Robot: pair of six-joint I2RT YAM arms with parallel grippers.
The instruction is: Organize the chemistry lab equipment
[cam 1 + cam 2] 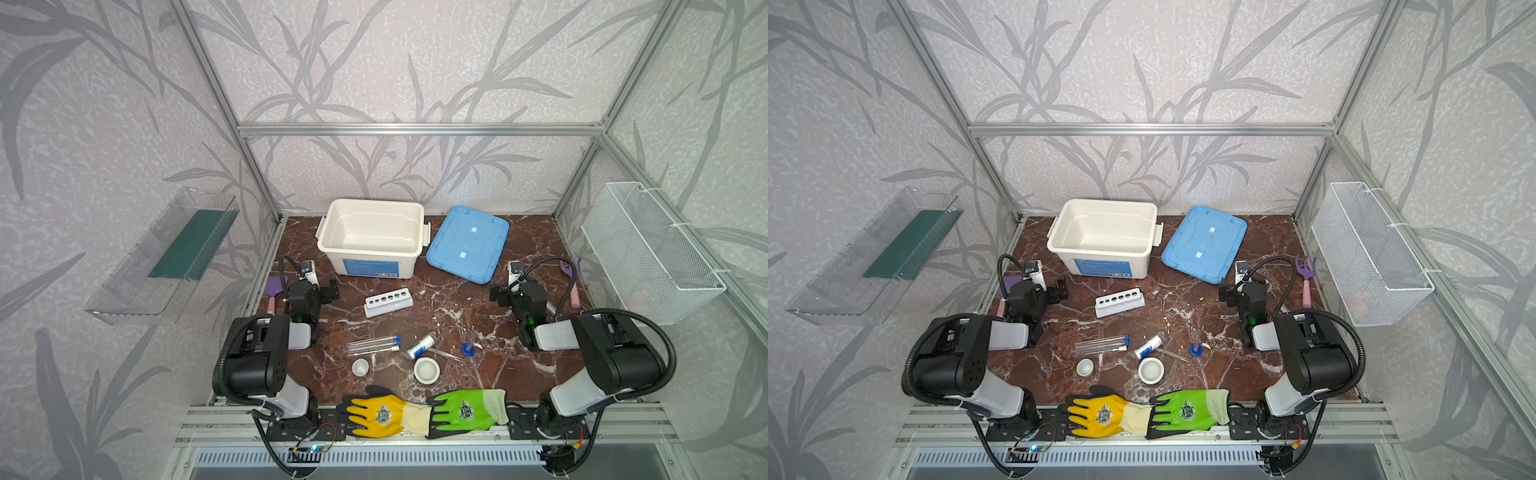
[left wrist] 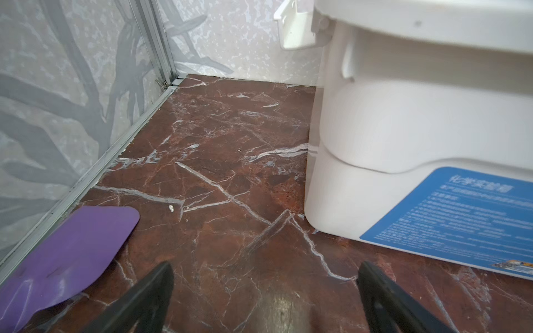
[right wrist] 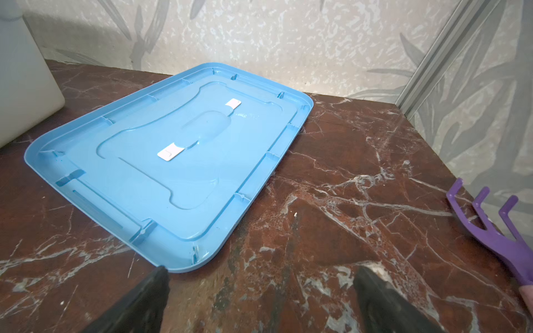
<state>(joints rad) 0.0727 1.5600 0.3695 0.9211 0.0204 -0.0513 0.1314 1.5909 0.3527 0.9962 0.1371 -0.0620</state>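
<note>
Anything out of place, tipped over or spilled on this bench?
No spill or damage visible. The test tubes lie loose while the rack stands empty, and the vial lies on its side. A purple trowel, rake, yellow glove and green glove don't belong with lab gear.

Counted in both top views: three clear capped test tubes (image 1: pixel 372 345), one white six-hole rack (image 1: pixel 388 302), two round white ceramic dishes (image 1: pixel 427 370), one pair of metal tweezers (image 1: pixel 444 353), one blue-labelled vial (image 1: pixel 420 347), one blue-based clear vessel (image 1: pixel 468 350), one open white plastic bin (image 1: pixel 374 254), one flat blue plastic lid (image 1: pixel 467 243), two rubber-coated gloves (image 1: pixel 376 415), two purple plastic garden tools (image 1: pixel 274 286).
</note>
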